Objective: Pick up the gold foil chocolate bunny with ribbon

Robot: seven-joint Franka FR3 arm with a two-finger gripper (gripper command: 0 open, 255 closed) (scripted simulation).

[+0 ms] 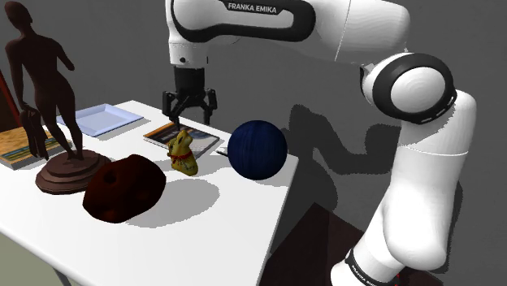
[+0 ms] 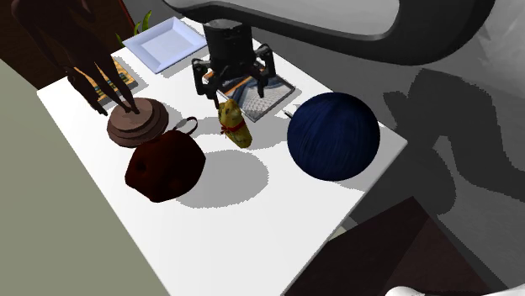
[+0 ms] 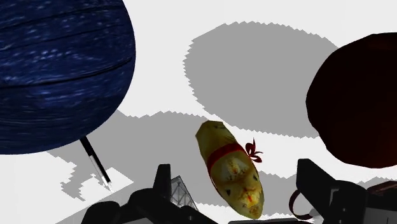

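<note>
Pincer: black two-finger pincer (image 1: 191, 116), held open, nothing clasped.
Bunny: gold foil chocolate bunny with red ribbon (image 1: 184, 153), seen just below the pincer, untouched.
Neighbour: dark blue ball (image 1: 257, 149), set beside the pincer.

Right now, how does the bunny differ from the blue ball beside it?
Colour: the bunny is gold with a red ribbon, while the ball is dark blue all over.
Size: the bunny is far smaller than the ball.
Shape: the bunny is a narrow upright figure, and the ball is round.
Shared: both sit on the white table and neither is held. The open end effector hangs above the bunny.
</note>
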